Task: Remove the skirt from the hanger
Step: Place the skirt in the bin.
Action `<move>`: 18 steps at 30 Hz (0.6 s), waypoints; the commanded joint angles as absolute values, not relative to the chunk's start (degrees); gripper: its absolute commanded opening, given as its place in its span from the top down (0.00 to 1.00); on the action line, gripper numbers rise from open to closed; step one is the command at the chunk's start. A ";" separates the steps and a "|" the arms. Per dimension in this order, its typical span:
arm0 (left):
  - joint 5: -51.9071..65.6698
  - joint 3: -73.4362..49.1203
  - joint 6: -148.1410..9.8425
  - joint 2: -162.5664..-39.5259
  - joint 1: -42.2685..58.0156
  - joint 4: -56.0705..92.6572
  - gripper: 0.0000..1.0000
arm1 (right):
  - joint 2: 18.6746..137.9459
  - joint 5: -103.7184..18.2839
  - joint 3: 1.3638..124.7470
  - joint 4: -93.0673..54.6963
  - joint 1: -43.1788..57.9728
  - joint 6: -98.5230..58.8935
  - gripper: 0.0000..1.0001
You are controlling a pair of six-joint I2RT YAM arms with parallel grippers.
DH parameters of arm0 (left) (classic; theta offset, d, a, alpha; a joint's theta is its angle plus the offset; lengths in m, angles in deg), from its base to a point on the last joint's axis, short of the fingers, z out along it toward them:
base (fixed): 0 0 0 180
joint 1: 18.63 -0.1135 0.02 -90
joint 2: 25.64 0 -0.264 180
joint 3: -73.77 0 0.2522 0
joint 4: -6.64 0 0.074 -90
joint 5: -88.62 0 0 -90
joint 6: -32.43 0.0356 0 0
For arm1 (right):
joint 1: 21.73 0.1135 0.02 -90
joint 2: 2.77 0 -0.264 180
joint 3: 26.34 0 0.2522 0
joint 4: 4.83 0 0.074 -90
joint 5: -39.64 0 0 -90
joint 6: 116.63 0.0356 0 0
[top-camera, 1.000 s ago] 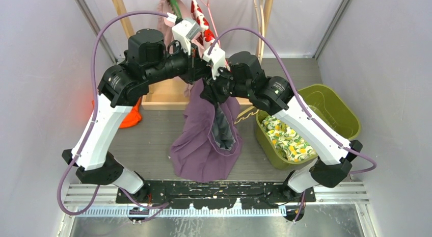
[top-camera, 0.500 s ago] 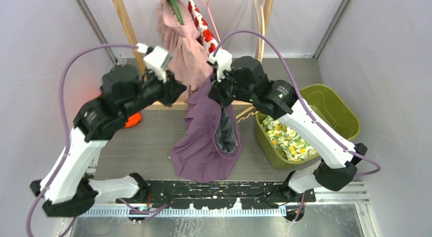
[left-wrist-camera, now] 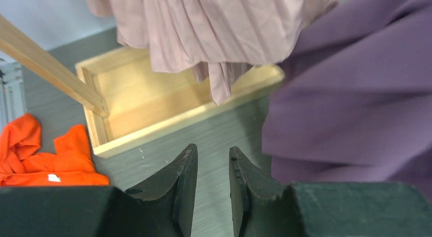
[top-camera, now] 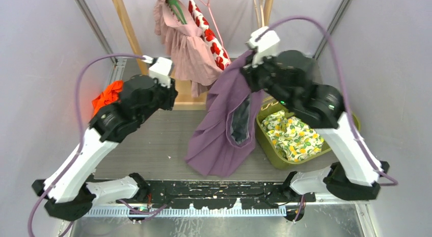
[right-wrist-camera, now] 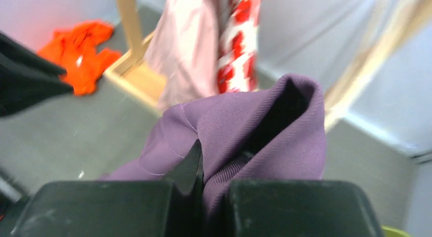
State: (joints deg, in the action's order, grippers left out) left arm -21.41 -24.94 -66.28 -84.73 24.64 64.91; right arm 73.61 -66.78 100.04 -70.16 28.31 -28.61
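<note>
Right gripper point(right-wrist-camera: 201, 170): clenched on a fold at the top of the skirt point(top-camera: 224, 125), purple cloth bunched over and between the black fingers point(right-wrist-camera: 186, 168). It is raised just right of the middle of the cell, above the far corner of the bin point(top-camera: 267, 148).

Skirt: hangs from that grip in a long slant down and to the left. The bottom hem lies on the table point(top-camera: 147, 140), near its front edge. The right edge runs along the bin's left wall; whether they touch, cannot tell. The dark lining shows through an opening mid-length. The upper left edge passes just beside the lower hem of the pink dress point(top-camera: 186, 43) on the rack; contact not resolvable.

Left gripper point(left-wrist-camera: 212, 188): released, narrow gap between the fingers point(left-wrist-camera: 183, 181), nothing in it. It hovers over bare table, just short of the front rim of the tray point(left-wrist-camera: 173, 126). In the wrist view the skirt fills the right side and overlaps the tray's right end.

Open room: a wide strip of bare table lies left of the skirt, between the tray and the front edge. The orange cloth point(top-camera: 107, 94) sits at the left wall, left of the post point(top-camera: 127, 28). The bin holds a floral cloth point(top-camera: 293, 135).
</note>
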 commanded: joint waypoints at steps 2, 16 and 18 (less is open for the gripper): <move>-19.55 -25.31 -67.10 -88.29 24.61 61.96 0.71 | 59.59 -87.89 105.64 -53.04 28.19 -43.56 0.99; -14.59 -29.93 -65.16 -94.58 24.54 59.88 0.74 | 43.61 -118.56 84.93 -4.87 28.19 -83.21 0.99; -13.90 -30.26 -65.07 -95.23 24.54 59.35 0.74 | 44.06 -119.17 85.38 -7.75 28.19 -81.89 0.99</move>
State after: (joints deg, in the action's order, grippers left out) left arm -16.14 -27.86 -65.89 -94.09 24.64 63.47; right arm 41.81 -116.62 85.55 -15.30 28.27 -74.68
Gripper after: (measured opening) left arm 0.263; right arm 0.102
